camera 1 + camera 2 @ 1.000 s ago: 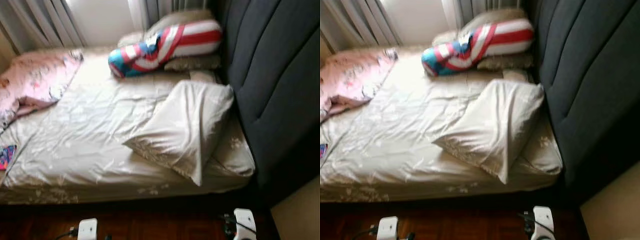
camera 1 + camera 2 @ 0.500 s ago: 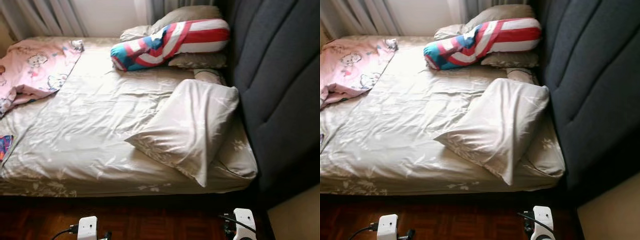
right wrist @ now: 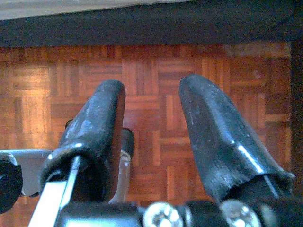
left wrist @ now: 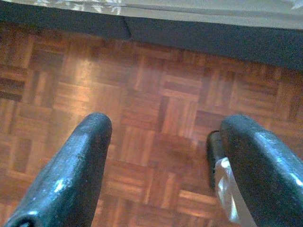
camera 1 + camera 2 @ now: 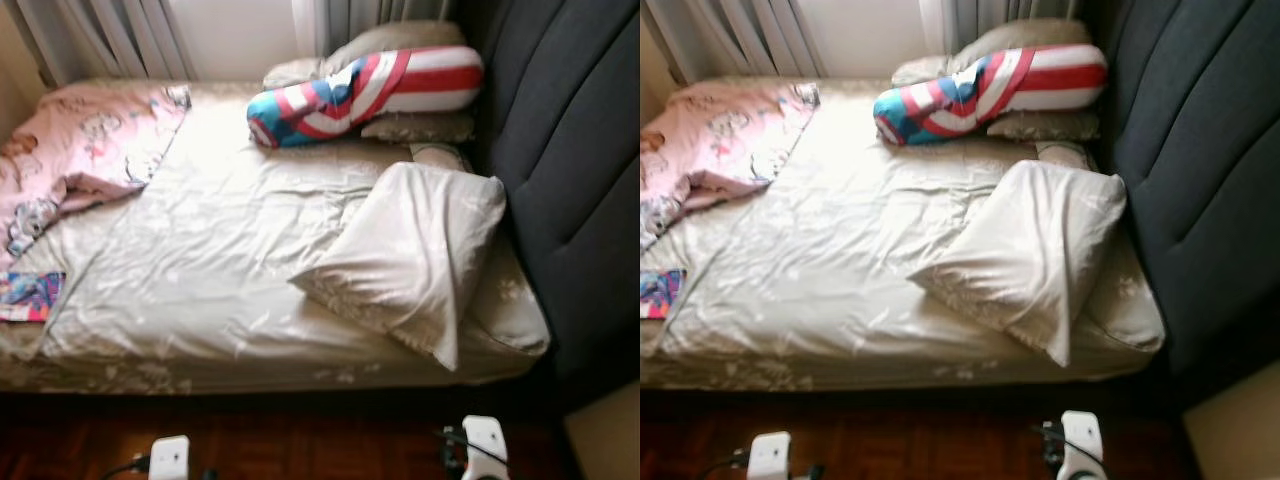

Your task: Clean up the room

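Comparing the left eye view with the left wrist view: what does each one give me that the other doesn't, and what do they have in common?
Left eye view: the bed top, with a beige pillow lying askew, a red, white and blue bolster, a crumpled pink blanket, a small colourful book near the mattress edge, and the dark headboard.

Left wrist view: the left gripper, its black fingers spread open and holding nothing.

Both: the parquet floor and the bed's lower edge.
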You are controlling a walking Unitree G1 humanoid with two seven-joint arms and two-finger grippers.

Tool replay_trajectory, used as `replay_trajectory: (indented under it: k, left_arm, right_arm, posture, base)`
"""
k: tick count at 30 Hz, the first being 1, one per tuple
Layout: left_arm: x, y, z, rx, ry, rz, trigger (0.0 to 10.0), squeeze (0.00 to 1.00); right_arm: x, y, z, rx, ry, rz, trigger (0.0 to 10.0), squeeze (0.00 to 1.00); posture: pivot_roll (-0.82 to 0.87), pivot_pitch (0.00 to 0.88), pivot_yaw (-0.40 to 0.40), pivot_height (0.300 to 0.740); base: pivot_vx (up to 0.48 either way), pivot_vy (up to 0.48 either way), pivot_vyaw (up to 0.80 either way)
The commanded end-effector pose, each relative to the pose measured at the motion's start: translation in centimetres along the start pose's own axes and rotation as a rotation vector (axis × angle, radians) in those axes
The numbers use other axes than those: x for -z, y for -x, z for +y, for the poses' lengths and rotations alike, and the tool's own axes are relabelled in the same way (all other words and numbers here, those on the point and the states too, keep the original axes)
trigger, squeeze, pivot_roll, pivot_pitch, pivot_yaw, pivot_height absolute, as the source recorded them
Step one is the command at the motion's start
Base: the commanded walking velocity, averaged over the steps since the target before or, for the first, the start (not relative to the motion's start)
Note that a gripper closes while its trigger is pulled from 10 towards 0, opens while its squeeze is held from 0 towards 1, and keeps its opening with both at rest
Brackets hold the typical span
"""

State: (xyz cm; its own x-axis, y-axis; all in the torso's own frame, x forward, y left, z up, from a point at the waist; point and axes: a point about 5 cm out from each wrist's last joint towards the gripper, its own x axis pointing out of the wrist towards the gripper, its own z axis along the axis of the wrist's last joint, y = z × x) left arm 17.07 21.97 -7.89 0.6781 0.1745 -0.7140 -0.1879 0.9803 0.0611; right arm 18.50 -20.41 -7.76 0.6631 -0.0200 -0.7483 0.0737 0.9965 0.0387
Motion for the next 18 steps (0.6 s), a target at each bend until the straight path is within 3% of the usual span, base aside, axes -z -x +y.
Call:
replay_trajectory:
  k: [1, 18]
  left_arm:
    - [0.73, 0.21, 0.36, -0.006, -0.007, 0.032, 10.0, 0.00]
    - [0.56, 0.12, 0.13, 0.001, -0.020, 0.030, 10.0, 0.00]
  right_arm:
    - [0.40, 0.07, 0.13, -0.003, -0.006, 0.013, 10.0, 0.00]
    - [0.35, 0.05, 0.21, -0.003, -0.010, 0.009, 10.0, 0.00]
  posture:
    - [-0.05, 0.086, 0.010, 0.740]
    - [-0.04, 0.077, 0.012, 0.740]
  base:
    - [0.000, 0.000, 0.00]
    - [0.000, 0.000, 0.00]
